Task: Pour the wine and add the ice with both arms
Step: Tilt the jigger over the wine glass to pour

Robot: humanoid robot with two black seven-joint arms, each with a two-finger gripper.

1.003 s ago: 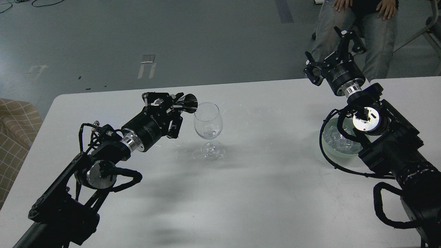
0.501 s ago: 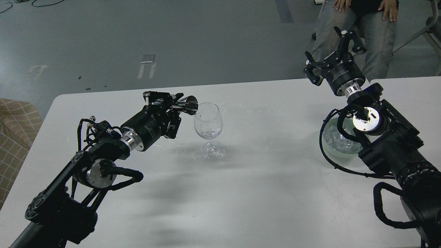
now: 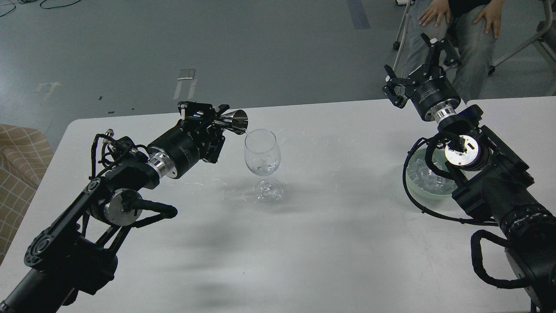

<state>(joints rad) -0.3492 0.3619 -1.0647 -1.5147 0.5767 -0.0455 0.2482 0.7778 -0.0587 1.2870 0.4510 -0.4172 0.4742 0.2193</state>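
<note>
A clear wine glass stands upright on the white table, with ice in its bowl. My left gripper is shut on a small steel jigger, which lies tipped sideways with its mouth just above the glass's left rim. No wine shows as a coloured liquid. At the right, my right gripper hangs open and empty above the table's far edge. Under the right arm sits a pale green bowl of ice cubes, partly hidden by the arm.
A seated person's legs and a chair are just beyond the table's far right edge, close behind the right gripper. A checked cushion lies off the table's left side.
My left arm has lifted and drawn slightly left, raising the jigger from beside the glass's rim to just above it. The right arm has stayed put. The seated person's hands shifted.
</note>
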